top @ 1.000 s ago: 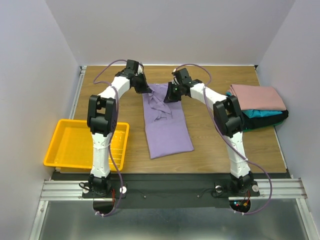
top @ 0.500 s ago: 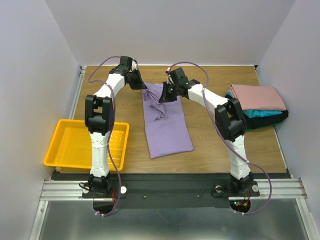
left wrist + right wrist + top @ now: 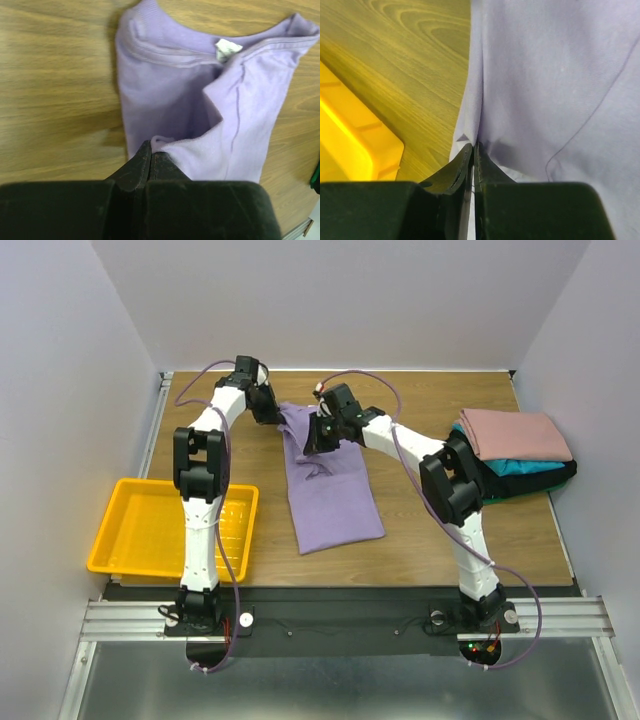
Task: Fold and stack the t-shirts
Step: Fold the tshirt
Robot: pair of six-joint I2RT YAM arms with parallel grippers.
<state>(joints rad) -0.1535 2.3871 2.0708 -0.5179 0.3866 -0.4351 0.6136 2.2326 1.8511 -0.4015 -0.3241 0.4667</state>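
Far end of the lavender-purple short-sleeved cloth t-shirt (image 3: 335,495), which we pinch in both clenched claws, left gripper (image 3: 150,150) and right gripper (image 3: 473,150); shallow bites could slip, spoiling the fold.

lavender t-shirt (image 3: 330,495), pink shirt (image 3: 515,433), teal shirt (image 3: 522,467), blk shirt (image 3: 556,478), yellow tray (image 3: 140,532), brown woodgrain tbl (image 3: 530,530).

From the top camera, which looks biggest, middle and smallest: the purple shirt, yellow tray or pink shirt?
1. Purple shirt and yellow tray: about alike, too close to rank.
2. Pink shirt: clearly smallest.
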